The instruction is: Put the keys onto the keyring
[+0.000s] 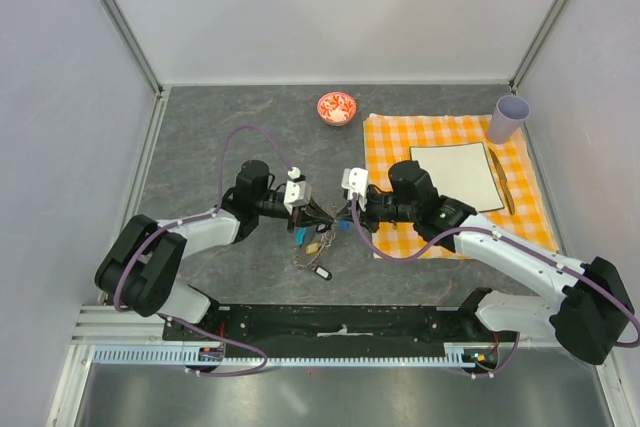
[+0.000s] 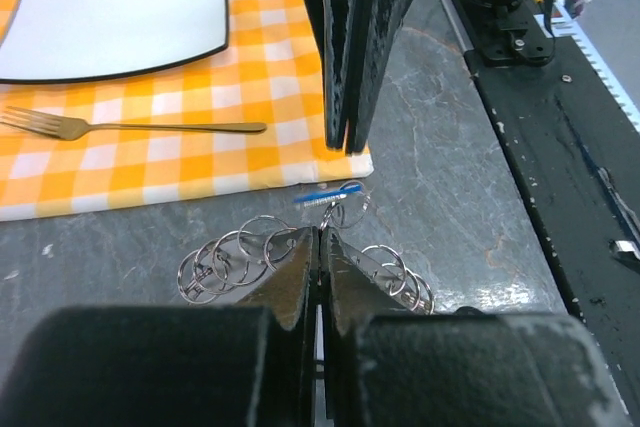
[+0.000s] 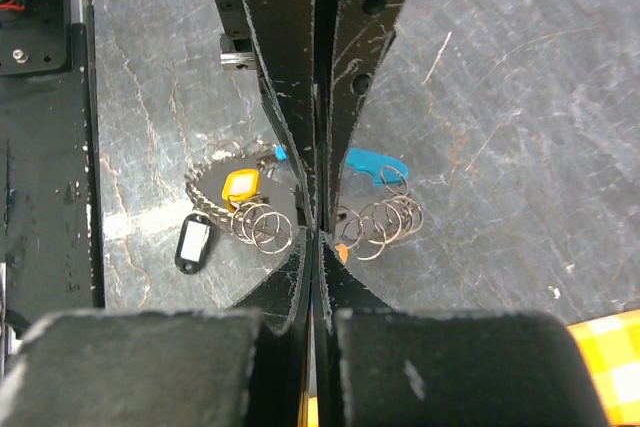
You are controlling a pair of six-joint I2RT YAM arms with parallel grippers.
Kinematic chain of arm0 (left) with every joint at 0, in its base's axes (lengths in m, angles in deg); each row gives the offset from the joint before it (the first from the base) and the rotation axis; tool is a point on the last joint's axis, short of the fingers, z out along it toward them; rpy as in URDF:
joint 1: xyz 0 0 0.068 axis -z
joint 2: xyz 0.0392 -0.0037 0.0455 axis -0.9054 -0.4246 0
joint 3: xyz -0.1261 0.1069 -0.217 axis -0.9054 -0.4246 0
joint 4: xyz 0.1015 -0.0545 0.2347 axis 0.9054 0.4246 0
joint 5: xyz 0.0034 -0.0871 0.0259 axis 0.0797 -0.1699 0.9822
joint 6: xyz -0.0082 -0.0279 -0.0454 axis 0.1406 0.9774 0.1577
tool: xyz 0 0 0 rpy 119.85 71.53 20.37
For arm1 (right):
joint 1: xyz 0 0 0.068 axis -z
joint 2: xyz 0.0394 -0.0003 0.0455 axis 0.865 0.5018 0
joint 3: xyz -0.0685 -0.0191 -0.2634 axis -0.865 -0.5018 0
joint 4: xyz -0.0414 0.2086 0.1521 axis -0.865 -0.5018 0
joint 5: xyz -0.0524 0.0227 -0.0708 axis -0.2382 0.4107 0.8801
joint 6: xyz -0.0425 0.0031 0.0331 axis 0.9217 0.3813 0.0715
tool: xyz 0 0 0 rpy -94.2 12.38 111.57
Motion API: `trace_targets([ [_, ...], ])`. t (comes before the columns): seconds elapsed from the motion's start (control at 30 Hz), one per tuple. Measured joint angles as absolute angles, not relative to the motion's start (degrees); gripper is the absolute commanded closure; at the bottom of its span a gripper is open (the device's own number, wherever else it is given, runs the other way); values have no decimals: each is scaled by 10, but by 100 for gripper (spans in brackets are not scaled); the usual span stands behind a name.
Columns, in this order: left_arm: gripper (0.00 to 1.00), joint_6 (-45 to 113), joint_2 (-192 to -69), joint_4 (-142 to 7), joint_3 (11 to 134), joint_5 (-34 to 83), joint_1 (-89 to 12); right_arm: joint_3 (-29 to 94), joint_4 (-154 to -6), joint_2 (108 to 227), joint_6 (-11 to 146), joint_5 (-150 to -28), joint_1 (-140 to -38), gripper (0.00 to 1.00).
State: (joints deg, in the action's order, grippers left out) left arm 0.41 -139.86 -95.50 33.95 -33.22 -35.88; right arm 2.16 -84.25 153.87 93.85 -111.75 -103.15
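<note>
Both grippers meet tip to tip over the grey table. My left gripper [image 1: 318,211] [image 2: 322,232] is shut on the thin wire of the keyring [image 2: 345,209]. Silvery split rings [image 2: 232,257] hang on either side of its fingers, and the light-blue strip [image 2: 328,194] lies just beyond. My right gripper [image 1: 340,213] [image 3: 318,234] is shut too, its tips against the same wire, with rings [image 3: 385,222] on both sides. Below lie keys with coloured heads: yellow [image 3: 241,185], black [image 3: 194,244] and blue [image 3: 370,162]. They also show in the top view [image 1: 313,247].
An orange checked cloth [image 1: 390,142] lies on the right with a white plate [image 1: 455,175] and a gold fork [image 2: 130,127] on it. A lilac cup [image 1: 508,119] stands at its far corner. A red-and-white bowl [image 1: 336,107] sits at the back.
</note>
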Motion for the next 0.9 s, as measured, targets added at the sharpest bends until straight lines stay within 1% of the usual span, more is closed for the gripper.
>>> trace_targets([
  [0.23, 98, 89, -1354, -1088, 270, -301, -396, 21, -832, 1519, 936, -1104, -1031, 100],
  [0.33, 98, 111, -1345, -1111, 263, -291, -401, 21, -831, 1521, 934, -1101, -1031, 84],
  [0.37, 98, 115, -1342, -1116, 263, -288, -401, 21, -831, 1523, 933, -1098, -1032, 76],
  [0.53, 98, 126, -1323, -1120, 263, -274, -401, 21, -828, 1537, 937, -1062, -1049, 64],
  [0.57, 98, 129, -1320, -1120, 263, -271, -401, 21, -828, 1539, 937, -1051, -1054, 58],
  [0.8, 98, 142, -1300, -1102, 263, -242, -400, 15, -794, 1533, 968, -948, -1105, 56],
  [0.9, 98, 144, -1293, -1089, 263, -231, -400, 15, -782, 1529, 986, -922, -1115, 56],
])
